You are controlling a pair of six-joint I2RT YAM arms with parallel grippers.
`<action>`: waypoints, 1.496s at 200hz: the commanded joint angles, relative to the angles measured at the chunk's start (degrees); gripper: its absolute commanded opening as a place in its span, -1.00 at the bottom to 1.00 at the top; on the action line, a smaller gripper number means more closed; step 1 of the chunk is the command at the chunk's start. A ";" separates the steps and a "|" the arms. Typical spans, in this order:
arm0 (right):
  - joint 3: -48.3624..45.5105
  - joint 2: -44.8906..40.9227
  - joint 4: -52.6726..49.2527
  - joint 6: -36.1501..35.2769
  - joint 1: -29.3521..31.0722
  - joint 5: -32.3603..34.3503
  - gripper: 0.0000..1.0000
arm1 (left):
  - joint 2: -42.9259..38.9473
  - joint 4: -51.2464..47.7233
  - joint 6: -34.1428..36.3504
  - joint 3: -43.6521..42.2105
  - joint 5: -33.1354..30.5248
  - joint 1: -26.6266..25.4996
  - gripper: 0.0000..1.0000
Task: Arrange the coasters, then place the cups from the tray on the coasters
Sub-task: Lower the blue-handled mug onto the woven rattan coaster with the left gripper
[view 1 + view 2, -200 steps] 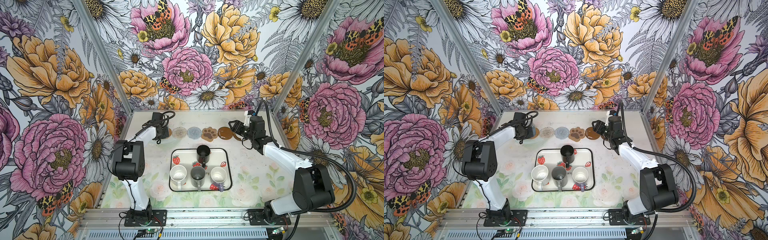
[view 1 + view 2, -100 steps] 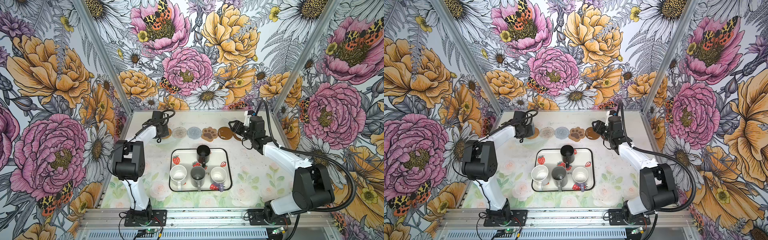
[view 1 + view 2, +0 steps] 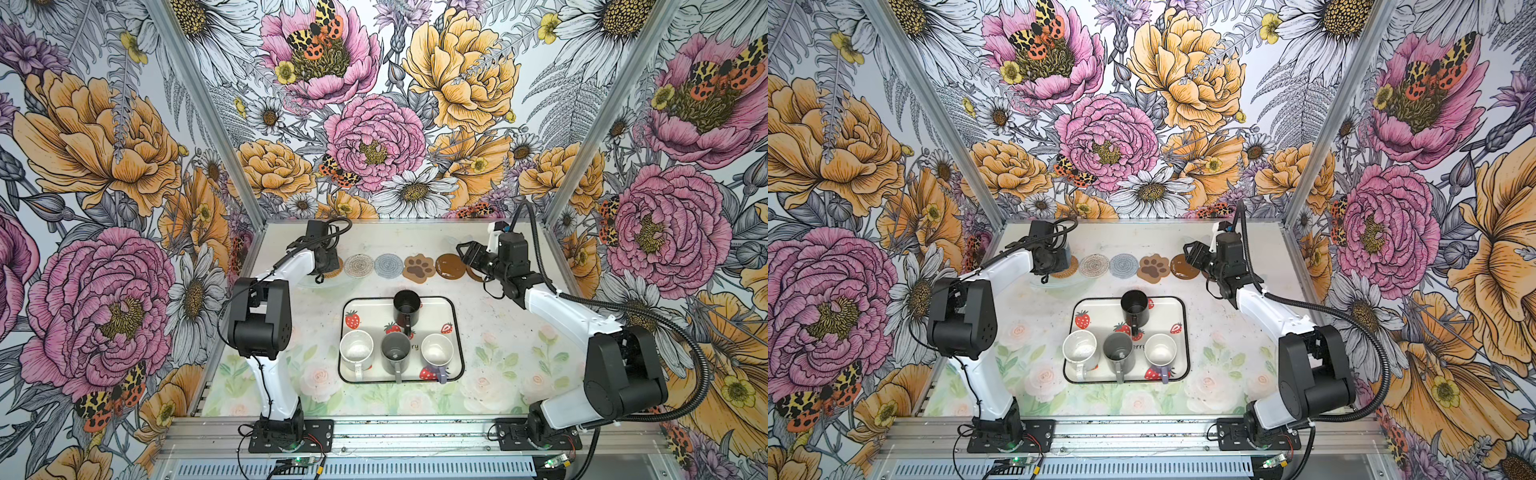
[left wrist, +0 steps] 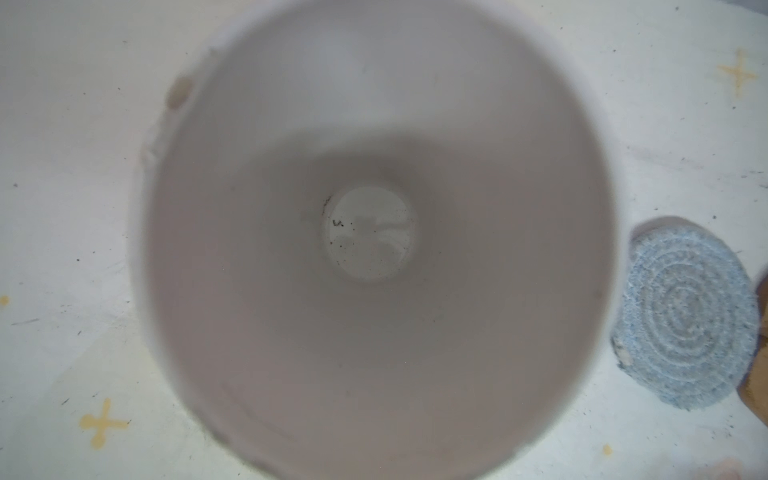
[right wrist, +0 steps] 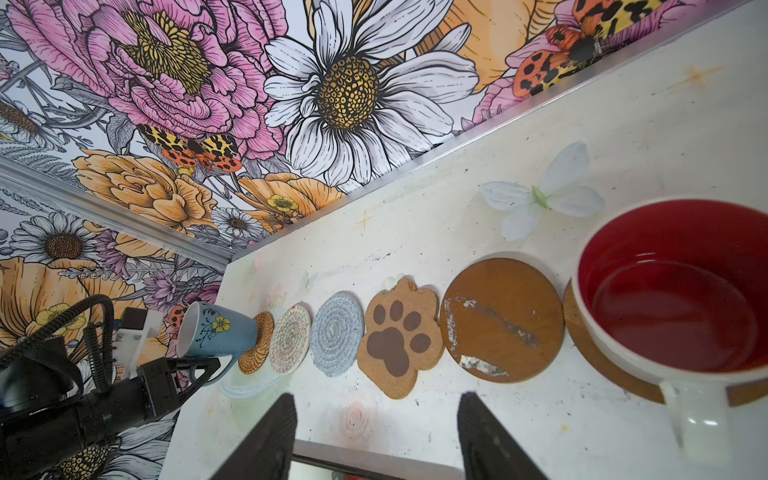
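Note:
Six coasters lie in a row at the back: rattan (image 3: 336,269), whitish (image 3: 359,264), grey-blue (image 3: 388,265), paw (image 3: 419,268) and two brown discs (image 3: 450,266). A light blue cup (image 5: 216,332) is just above the rattan coaster (image 5: 257,349), with my left gripper (image 5: 199,370) shut on its handle. The white cup with the red interior (image 5: 665,291) stands on the end disc. My right gripper (image 5: 376,436) is open and empty beside it. On the tray (image 3: 455,332) stand black (image 3: 406,305), white (image 3: 356,351), grey (image 3: 395,353) and lavender (image 3: 436,351) cups.
The back wall runs close behind the coaster row. Flowered side walls close in the table on both sides. The right arm (image 3: 561,307) stretches from the front right corner towards the back.

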 commanded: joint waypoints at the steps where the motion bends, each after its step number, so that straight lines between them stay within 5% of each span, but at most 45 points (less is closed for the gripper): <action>1: 1.74 0.59 1.17 0.48 -0.51 -0.59 0.28 | -0.35 3.29 -0.47 1.46 -1.35 -0.26 -1.00; 234: 1.75 0.40 0.99 0.43 -0.62 -0.80 0.27 | 2.27 -0.19 -1.07 3.14 -2.87 -0.25 -1.00; 299: 1.80 0.41 0.91 0.43 -0.67 -0.88 0.27 | 2.44 -0.79 -1.14 3.32 -3.27 -0.55 -0.57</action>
